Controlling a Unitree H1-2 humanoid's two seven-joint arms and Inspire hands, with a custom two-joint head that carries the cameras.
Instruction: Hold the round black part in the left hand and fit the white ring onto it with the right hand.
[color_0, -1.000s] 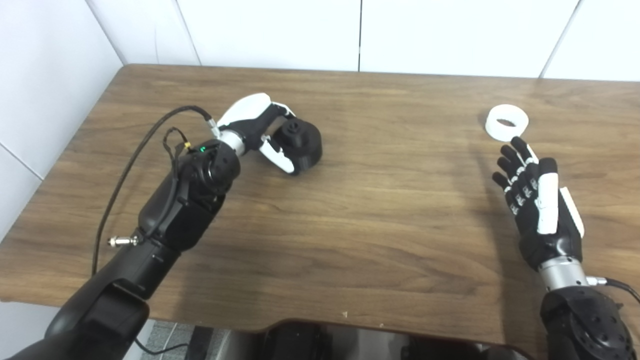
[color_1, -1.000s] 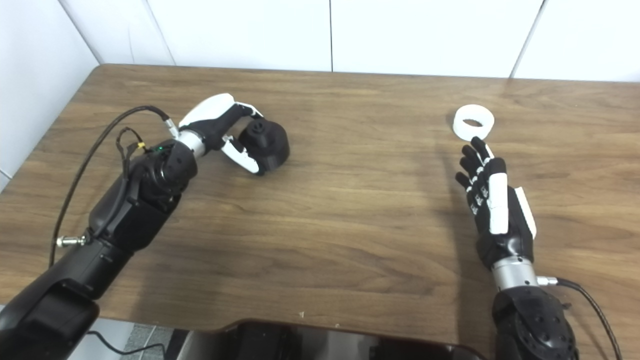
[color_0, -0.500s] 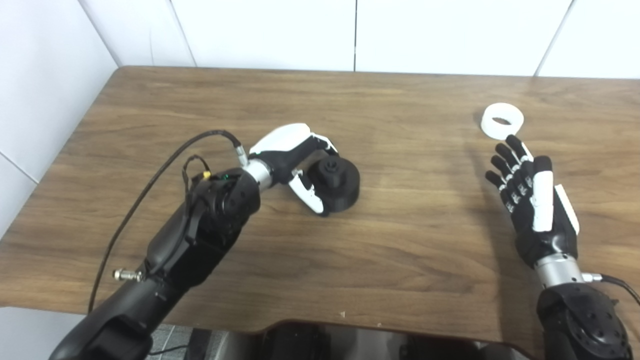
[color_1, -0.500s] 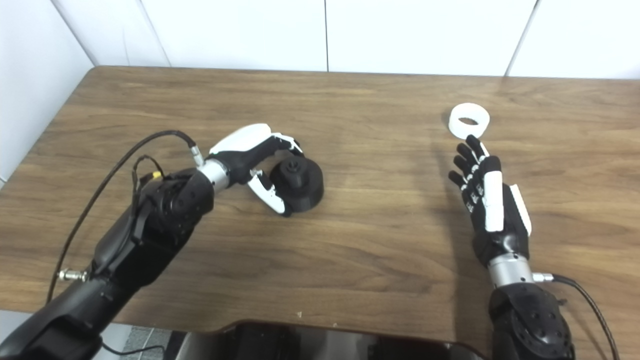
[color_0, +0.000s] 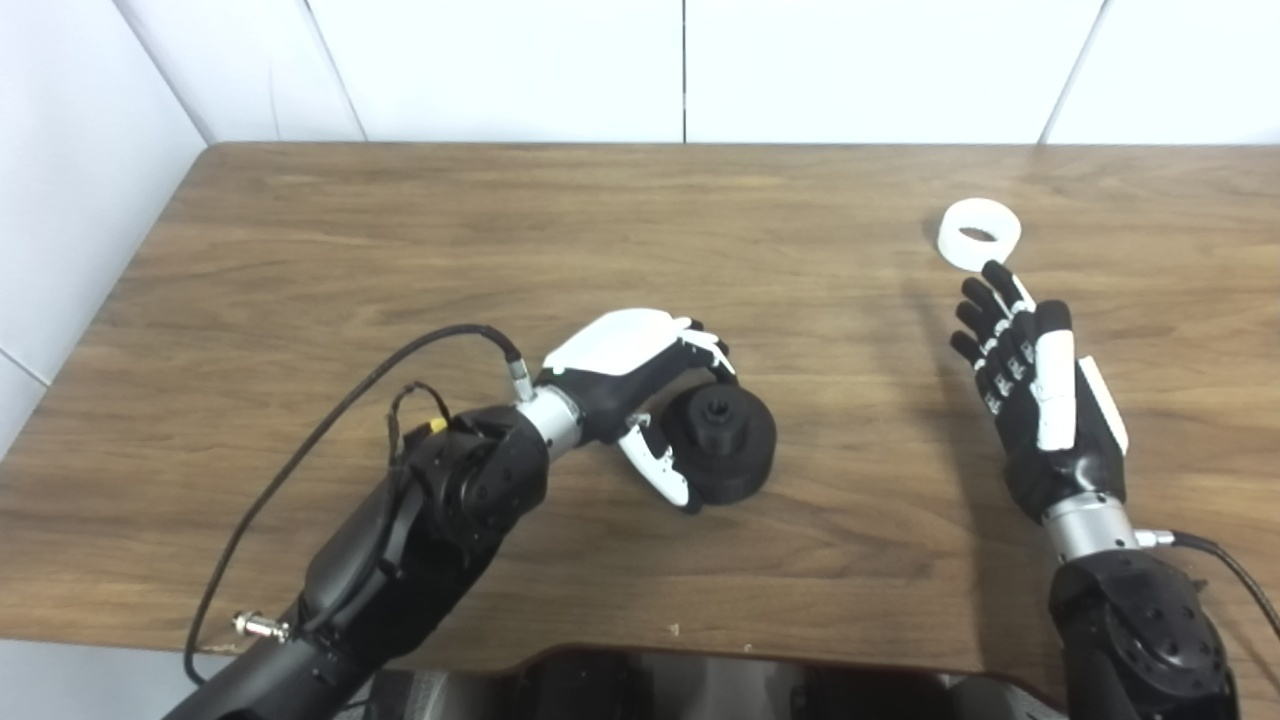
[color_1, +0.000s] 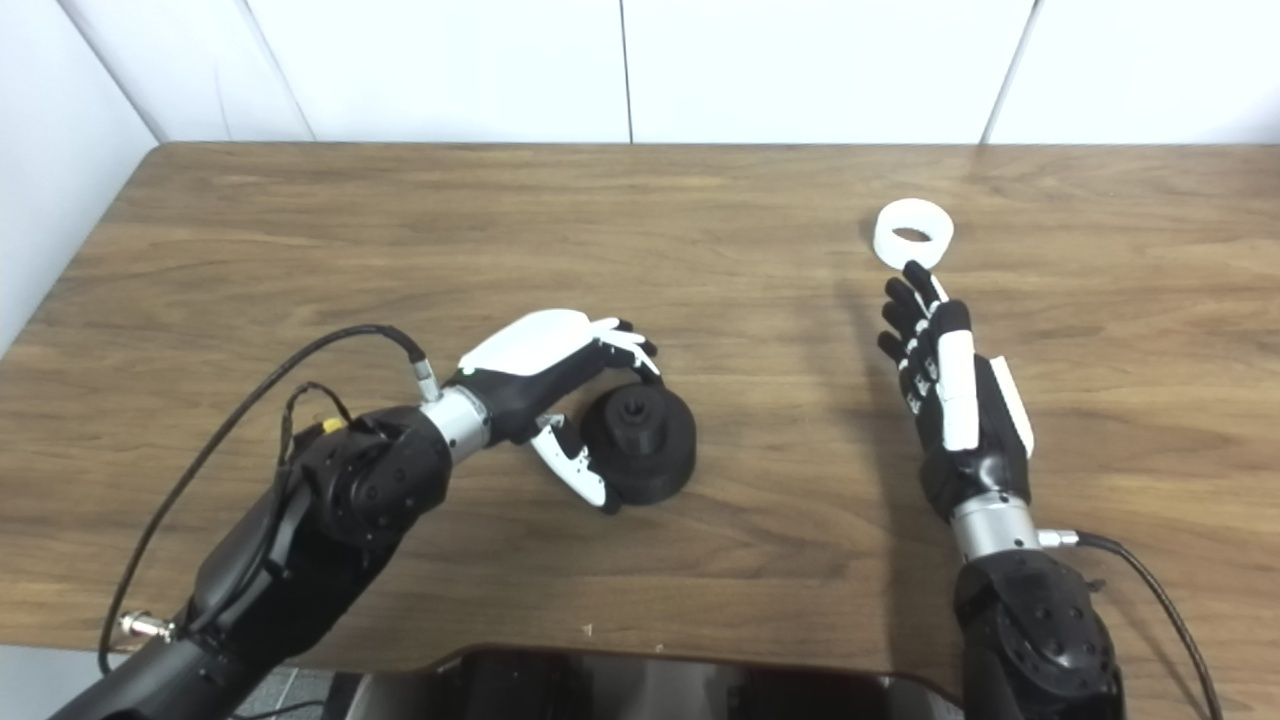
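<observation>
On the table (color_0: 420, 230), my left robot hand (color_0: 640, 385) is wrapped around the round black part (color_0: 722, 444), while my right robot hand (color_0: 1040, 395) is open and empty near the white ring (color_0: 980, 232), which I might knock away.

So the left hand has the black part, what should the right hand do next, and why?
Probably reach forward and close the right hand on the white ring. The ring lies flat on the table just past its spread fingers, untouched, while the left hand is wrapped on the black part, so the ring is the missing piece.
</observation>
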